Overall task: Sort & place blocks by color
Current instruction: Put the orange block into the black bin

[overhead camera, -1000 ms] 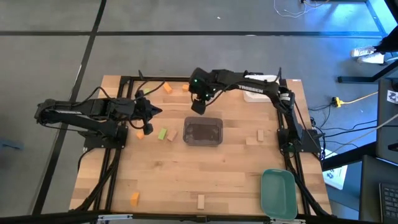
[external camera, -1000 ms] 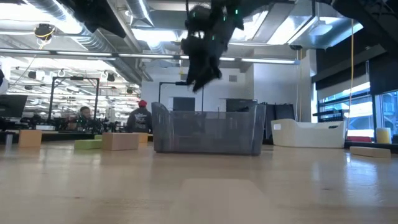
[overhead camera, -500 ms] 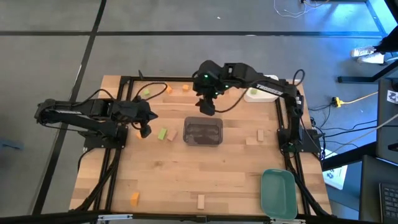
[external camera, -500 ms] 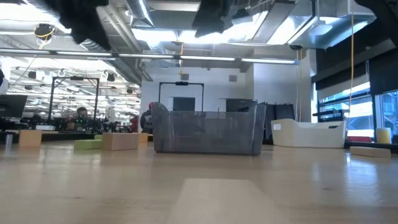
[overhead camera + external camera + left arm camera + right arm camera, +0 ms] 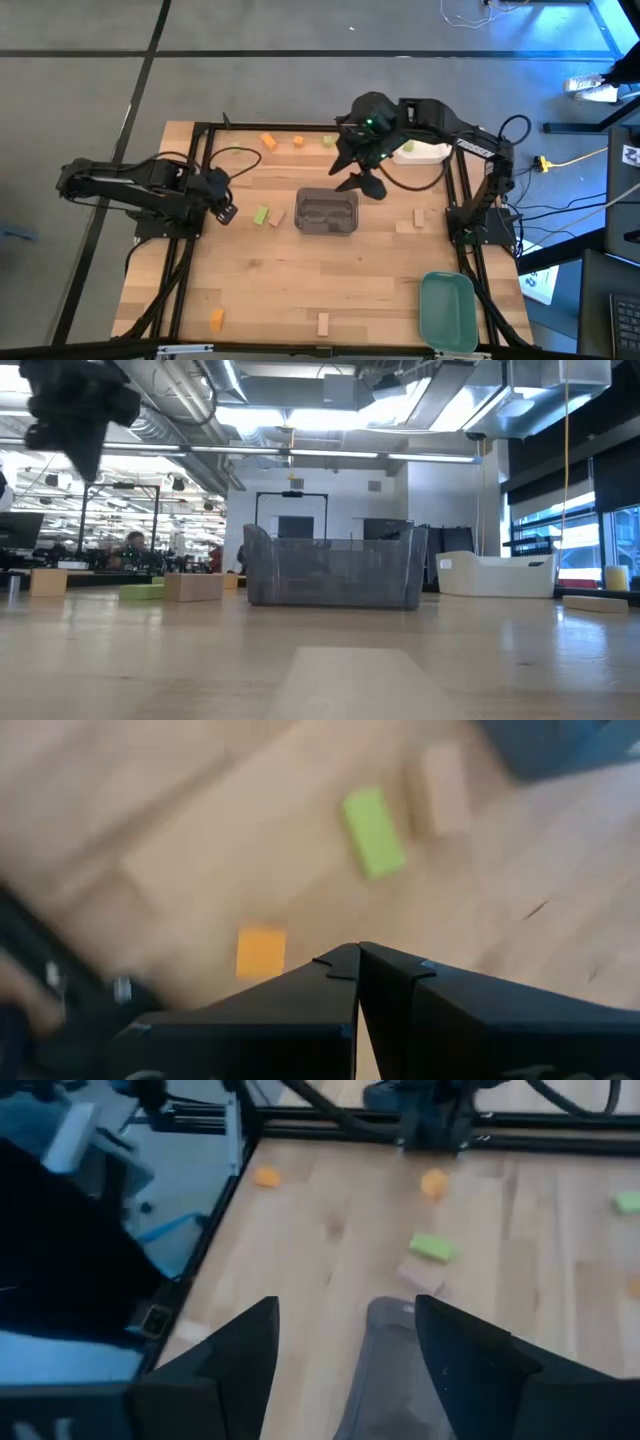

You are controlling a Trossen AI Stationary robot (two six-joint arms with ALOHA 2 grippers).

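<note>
From above, the right gripper (image 5: 362,180) hangs high above the upper right corner of the grey tray (image 5: 327,212), which sits near the middle of the table (image 5: 300,290). Its own wrist camera shows its two fingers (image 5: 470,1370) spread wide with nothing between them, the tray's wall (image 5: 395,1370) showing in the gap.

The left gripper (image 5: 224,208) sits at the left edge of the table, left of the tray. In the left wrist view its fingers (image 5: 385,975) are pressed together at the tips with nothing visible between them.

The blocks lie scattered. A light green block (image 5: 261,214) and a tan block (image 5: 278,217) lie side by side just left of the tray; both show in the left wrist view too, green (image 5: 373,832) and tan (image 5: 440,782), with an orange block (image 5: 260,951) closer to the fingers. Along the upper edge of the table in the high view lie two orange blocks (image 5: 268,142) (image 5: 298,141) and a green one (image 5: 329,141). Right of the tray there are a tan block (image 5: 418,216) and a tan bar (image 5: 403,227). At the bottom of the frame sit another orange block (image 5: 216,319) and a tan one (image 5: 323,323). A green tray (image 5: 447,311) occupies the lower right corner, and a white tray (image 5: 420,153) the upper right.
</note>
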